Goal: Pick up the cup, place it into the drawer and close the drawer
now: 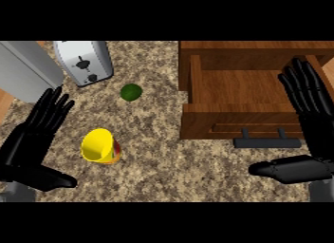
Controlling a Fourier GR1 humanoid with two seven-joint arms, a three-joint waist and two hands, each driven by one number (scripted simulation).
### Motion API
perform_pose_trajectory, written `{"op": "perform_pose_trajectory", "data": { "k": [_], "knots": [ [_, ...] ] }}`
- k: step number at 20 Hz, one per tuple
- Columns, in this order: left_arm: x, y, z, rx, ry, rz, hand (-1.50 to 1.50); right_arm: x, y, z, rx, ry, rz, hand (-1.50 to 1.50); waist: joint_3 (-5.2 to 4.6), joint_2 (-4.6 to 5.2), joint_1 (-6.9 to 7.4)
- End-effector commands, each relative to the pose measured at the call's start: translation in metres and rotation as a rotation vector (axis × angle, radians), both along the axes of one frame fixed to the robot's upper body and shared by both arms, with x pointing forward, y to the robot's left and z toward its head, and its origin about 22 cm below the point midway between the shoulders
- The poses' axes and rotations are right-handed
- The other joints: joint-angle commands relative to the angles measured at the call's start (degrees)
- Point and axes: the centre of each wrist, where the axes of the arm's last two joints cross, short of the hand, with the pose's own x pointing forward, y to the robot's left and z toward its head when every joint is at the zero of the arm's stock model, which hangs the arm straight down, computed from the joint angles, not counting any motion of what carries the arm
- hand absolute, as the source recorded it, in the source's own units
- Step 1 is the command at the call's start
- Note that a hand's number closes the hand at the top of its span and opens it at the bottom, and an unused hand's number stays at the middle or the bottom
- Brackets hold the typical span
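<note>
Black and flat, the left hand (31, 137) lies with fingers straight and spread, holding nothing, at the view's left. Just beside it the yellow cup (99, 146) sits upright on the speckled counter (170, 166), its mouth facing up. Beyond it is a green lime (131, 92), then a toaster (84, 61). The right hand (313, 118), fingers likewise extended and empty, overlaps the right side of the open wooden drawer (236, 90), whose dark handle (268, 141) faces the viewer.
</note>
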Motion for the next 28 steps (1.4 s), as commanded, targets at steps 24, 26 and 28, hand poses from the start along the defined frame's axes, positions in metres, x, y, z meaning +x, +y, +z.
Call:
{"op": "perform_pose_trajectory", "data": {
  "k": [24, 26, 28],
  "knots": [
    [0.008, 0.032, -0.179, 0.112, 0.124, 0.105, -1.50, 0.025, -0.013, 0.019, -0.007, -0.035, -0.010, -1.50, -0.08, 0.19, -0.61],
    [0.015, 0.038, -0.175, 0.121, 0.122, 0.087, -1.50, 0.019, 0.005, 0.027, -0.007, -0.045, -0.009, -1.50, -0.06, 0.10, -0.48],
    [0.009, 0.039, -0.183, 0.081, 0.110, 0.113, -1.50, 0.022, -0.017, 0.023, -0.011, -0.029, 0.004, -1.50, -0.14, 0.34, -1.12]
  ]
}}
